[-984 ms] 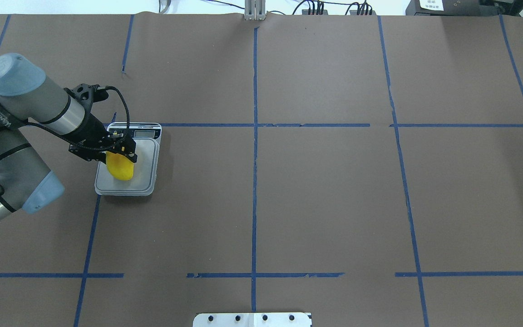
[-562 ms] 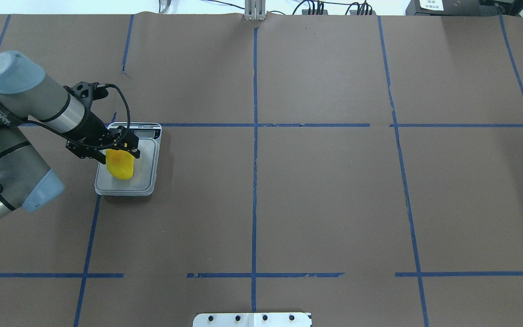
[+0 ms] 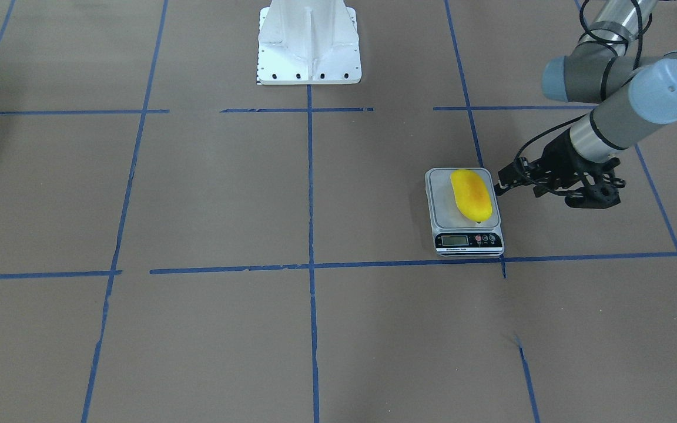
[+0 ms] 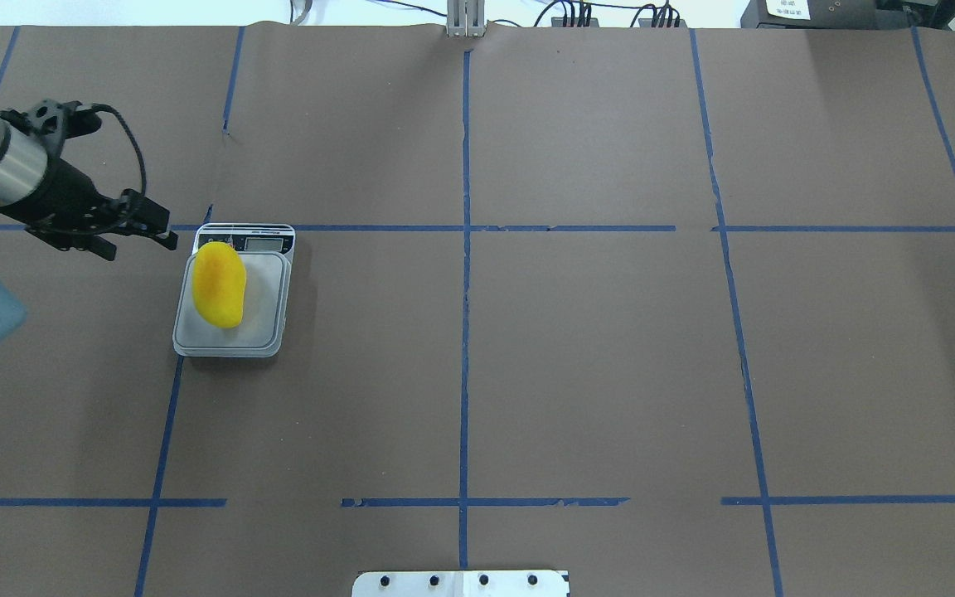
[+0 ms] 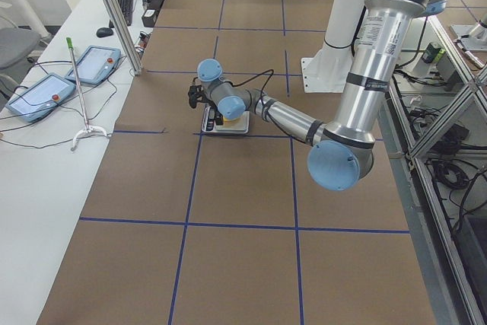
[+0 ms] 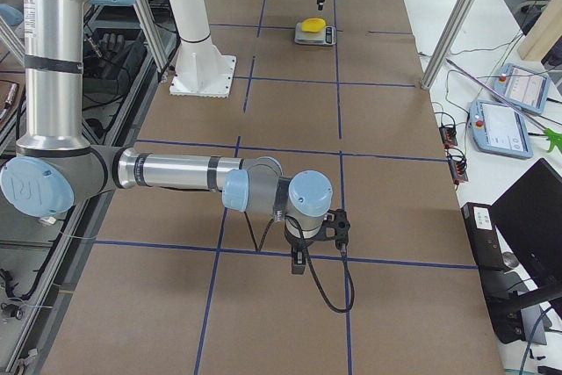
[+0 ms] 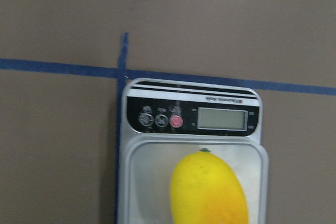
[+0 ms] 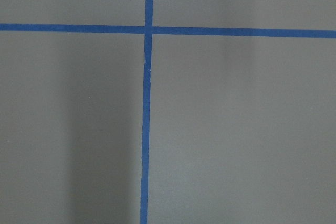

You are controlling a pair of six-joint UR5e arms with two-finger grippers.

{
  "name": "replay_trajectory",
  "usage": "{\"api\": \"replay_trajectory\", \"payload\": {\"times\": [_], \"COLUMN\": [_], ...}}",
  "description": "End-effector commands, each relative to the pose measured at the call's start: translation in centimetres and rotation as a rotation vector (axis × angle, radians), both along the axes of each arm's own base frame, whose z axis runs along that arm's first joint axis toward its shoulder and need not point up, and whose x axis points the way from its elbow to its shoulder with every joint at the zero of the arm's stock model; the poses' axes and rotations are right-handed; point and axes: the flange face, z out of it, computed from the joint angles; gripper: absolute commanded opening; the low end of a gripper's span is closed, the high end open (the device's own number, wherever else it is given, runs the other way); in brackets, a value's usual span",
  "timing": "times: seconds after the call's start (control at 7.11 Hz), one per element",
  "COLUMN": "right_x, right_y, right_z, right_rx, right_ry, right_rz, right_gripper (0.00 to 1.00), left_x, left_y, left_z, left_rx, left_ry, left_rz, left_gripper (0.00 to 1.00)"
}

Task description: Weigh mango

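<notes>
The mango (image 4: pixel 219 283) is yellow with an orange blush and lies alone on the grey platform of a small digital scale (image 4: pixel 266 307). It also shows in the front view (image 3: pixel 471 194) and the left wrist view (image 7: pixel 209 190). The scale's display (image 7: pixel 221 118) is in view but I cannot read it. My left gripper (image 4: pixel 164 230) is open and empty, raised off the scale's far left corner; the front view shows it (image 3: pixel 499 183) apart from the mango. My right gripper (image 6: pixel 299 263) shows only in the exterior right view, far from the scale; I cannot tell if it is open or shut.
The robot's white base (image 3: pixel 309 41) stands at the table's middle edge. Blue tape lines (image 4: pixel 465 249) divide the brown table cover. Control tablets (image 5: pixel 46 85) and a thin stand (image 5: pixel 80 97) lie on the side bench beyond the table.
My left gripper was down at the mango's far end on the scale. It has pulled away to the left and back, and the mango stays on the platform.
</notes>
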Motion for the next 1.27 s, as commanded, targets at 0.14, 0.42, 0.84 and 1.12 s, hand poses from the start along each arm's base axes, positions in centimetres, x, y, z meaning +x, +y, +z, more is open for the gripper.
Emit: {"api": "replay_trajectory", "payload": {"times": [0.14,0.42,0.84,1.12], "right_x": [0.0,0.0,0.0,0.0], "right_y": [-0.1,0.0,0.0,-0.1], "right_z": [-0.1,0.0,0.0,-0.1], "right_rx": [0.002,0.0,0.0,0.002], "right_ry": [0.0,0.0,0.0,0.0], "right_rz": [0.0,0.0,0.0,0.0], "right_gripper": [1.0,1.0,1.0,1.0], "left_x": [-13.8,-22.6,-31.3,-32.6], "left_y": [2.4,2.0,3.5,3.9], "left_z": [11.6,15.2,20.9,21.9], "left_rx": [0.078,0.074,0.044,0.003], "left_ry": [-0.123,-0.217,-0.239,-0.236], "left_rz": [0.01,0.068,0.068,0.056], "left_gripper": [1.0,1.0,1.0,1.0]}}
